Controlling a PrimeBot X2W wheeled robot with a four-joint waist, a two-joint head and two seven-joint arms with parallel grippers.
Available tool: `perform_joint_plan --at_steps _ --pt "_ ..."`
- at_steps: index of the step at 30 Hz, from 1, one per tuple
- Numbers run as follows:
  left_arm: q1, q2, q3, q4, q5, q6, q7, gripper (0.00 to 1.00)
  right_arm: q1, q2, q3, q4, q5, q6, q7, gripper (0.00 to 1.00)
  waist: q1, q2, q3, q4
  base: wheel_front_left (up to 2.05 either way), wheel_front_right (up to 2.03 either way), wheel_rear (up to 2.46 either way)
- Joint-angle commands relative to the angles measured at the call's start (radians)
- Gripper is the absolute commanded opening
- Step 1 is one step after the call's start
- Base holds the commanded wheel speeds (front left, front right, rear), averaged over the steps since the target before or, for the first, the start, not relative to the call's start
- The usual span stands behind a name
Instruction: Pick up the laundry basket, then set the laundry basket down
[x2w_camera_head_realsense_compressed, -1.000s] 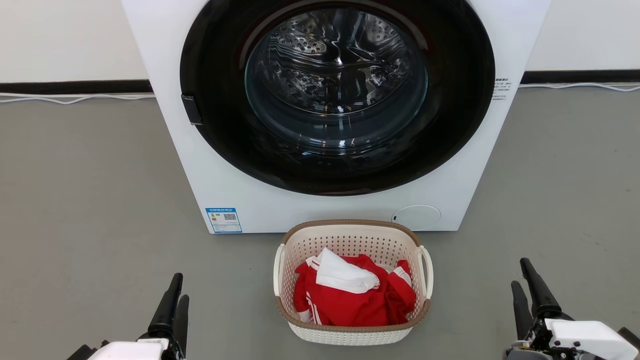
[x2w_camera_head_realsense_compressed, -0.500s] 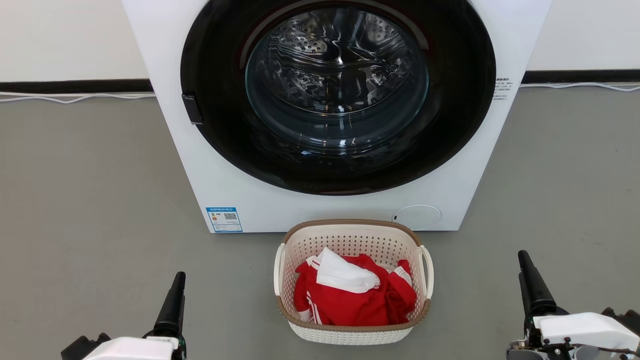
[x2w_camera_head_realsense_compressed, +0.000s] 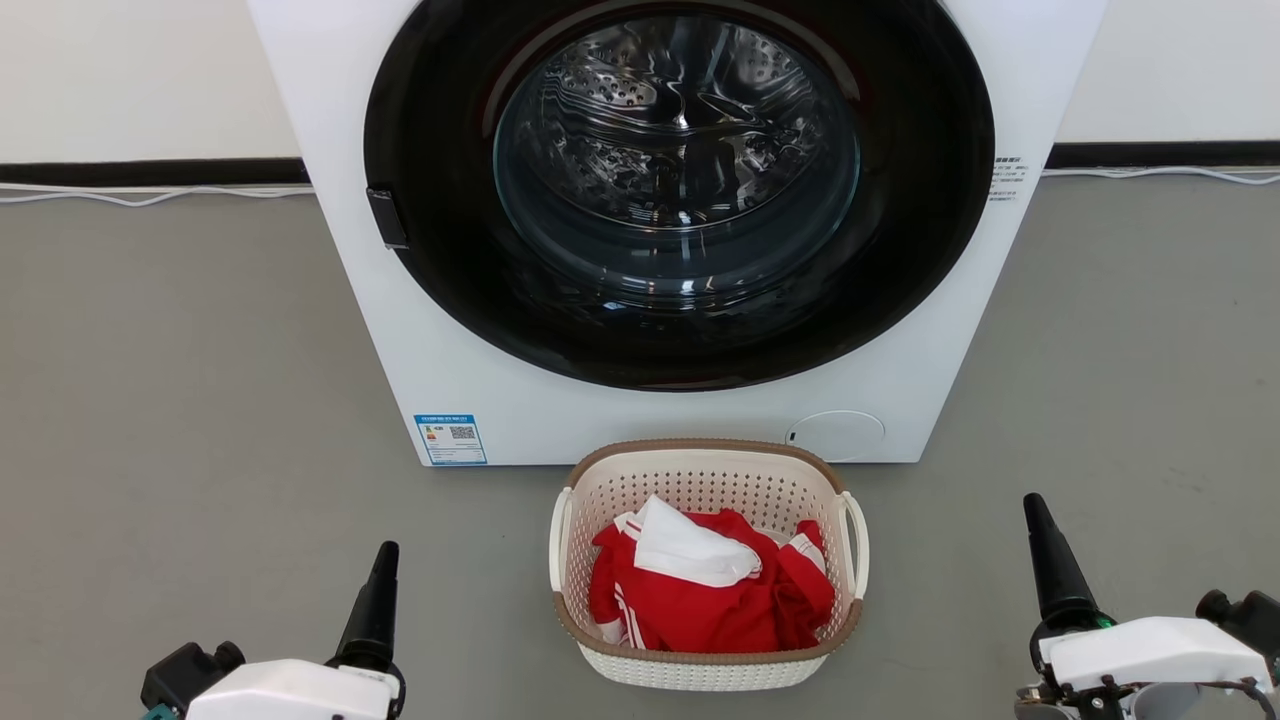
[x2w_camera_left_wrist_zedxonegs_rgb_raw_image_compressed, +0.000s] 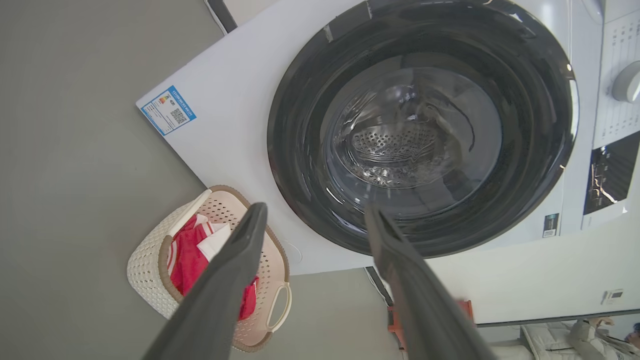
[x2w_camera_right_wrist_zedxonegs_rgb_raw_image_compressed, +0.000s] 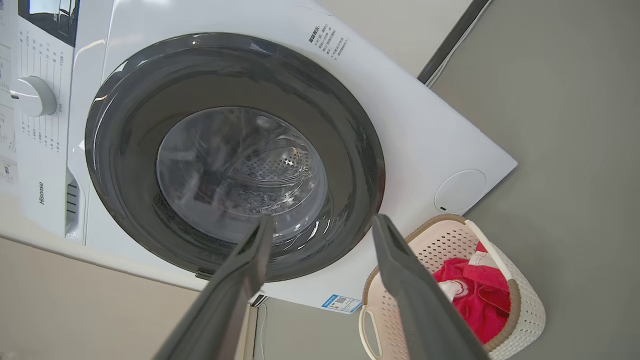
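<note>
Since the earlier frame the left gripper (x2w_camera_head_realsense_compressed: 386, 555), lower left, and right gripper (x2w_camera_head_realsense_compressed: 1031, 510), lower right, have turned edge-on and moved up-frame. Both are spread wide and hold nothing. The laundry basket (x2w_camera_head_realsense_compressed: 700, 668) sits untouched at lower centre, before the washing machine (x2w_camera_head_realsense_compressed: 640, 430). The approach is barely begun.

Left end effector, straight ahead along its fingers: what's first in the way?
Probably the washing machine door: the open left end effector points at it, with the laundry basket off to one side. Depth unclear.

Laundry rm — front-load washer (x2w_camera_head_realsense_compressed: 680, 230), laundry basket (x2w_camera_head_realsense_compressed: 700, 446) w/ clothes (x2w_camera_head_realsense_compressed: 710, 605).
</note>
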Motion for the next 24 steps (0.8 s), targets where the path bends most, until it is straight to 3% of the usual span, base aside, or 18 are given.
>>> perform_joint_plan --at_steps 1,24 --pt "-0.022 0.008 0.004 -0.03 0.035 0.008 -0.01 1.0 -0.022 -0.018 0.015 -0.032 -0.039 0.003 -0.018 1.0 -0.0001 -0.0001 -0.001 0.0 0.0 0.0 0.0" --pt "-0.019 0.012 -0.025 -0.032 0.294 0.043 -0.077 1.0 -0.028 -0.037 0.049 -0.018 -0.332 0.004 -0.085 1.0 -0.0001 -0.0001 -0.002 0.003 0.0 0.0 0.0"
